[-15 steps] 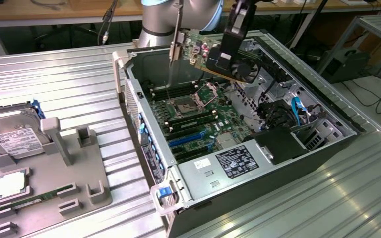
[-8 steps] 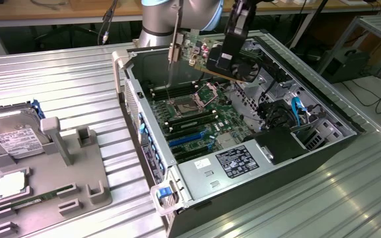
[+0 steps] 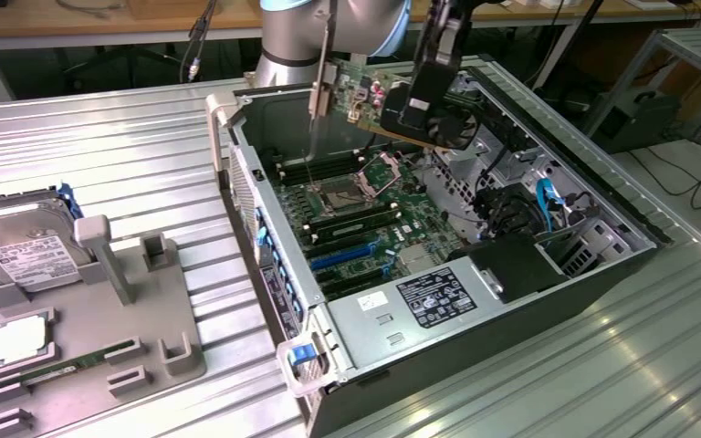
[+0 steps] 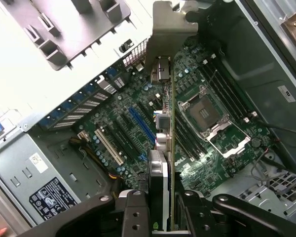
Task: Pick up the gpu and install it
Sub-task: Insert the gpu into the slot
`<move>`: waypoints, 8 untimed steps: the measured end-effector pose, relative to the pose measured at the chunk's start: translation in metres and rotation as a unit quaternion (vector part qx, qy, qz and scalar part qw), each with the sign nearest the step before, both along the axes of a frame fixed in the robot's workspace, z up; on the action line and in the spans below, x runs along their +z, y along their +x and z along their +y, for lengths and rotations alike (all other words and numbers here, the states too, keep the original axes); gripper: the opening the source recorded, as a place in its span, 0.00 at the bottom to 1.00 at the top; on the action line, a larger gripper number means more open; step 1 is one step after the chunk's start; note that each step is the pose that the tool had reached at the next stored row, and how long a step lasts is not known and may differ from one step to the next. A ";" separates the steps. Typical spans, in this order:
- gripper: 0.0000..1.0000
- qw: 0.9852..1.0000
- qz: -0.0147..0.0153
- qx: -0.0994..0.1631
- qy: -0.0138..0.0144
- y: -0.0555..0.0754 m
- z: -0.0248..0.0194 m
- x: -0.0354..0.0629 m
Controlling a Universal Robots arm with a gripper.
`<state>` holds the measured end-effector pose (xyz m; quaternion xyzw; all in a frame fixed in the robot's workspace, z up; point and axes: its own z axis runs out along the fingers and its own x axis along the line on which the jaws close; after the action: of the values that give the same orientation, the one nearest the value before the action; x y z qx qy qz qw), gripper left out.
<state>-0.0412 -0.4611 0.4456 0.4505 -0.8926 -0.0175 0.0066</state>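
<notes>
The gripper [image 3: 423, 119] clamps the gpu [image 3: 357, 96], upper middle of the exterior view. The card hangs above the open computer case [image 3: 485, 356].

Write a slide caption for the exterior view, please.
The gripper holds the gpu above the open computer case, over the motherboard.

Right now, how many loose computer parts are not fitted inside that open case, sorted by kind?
gpu, held by the gripper above the case: 1
hard drive: 1
memory stick: 1
silvery square chip: 1
Total: 4
</notes>
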 end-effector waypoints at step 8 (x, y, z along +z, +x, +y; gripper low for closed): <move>0.28 1.000 0.000 0.025 0.000 0.001 0.0000 0.0000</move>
<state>-0.0400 -0.4611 0.4456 0.4726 -0.8811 -0.0173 0.0070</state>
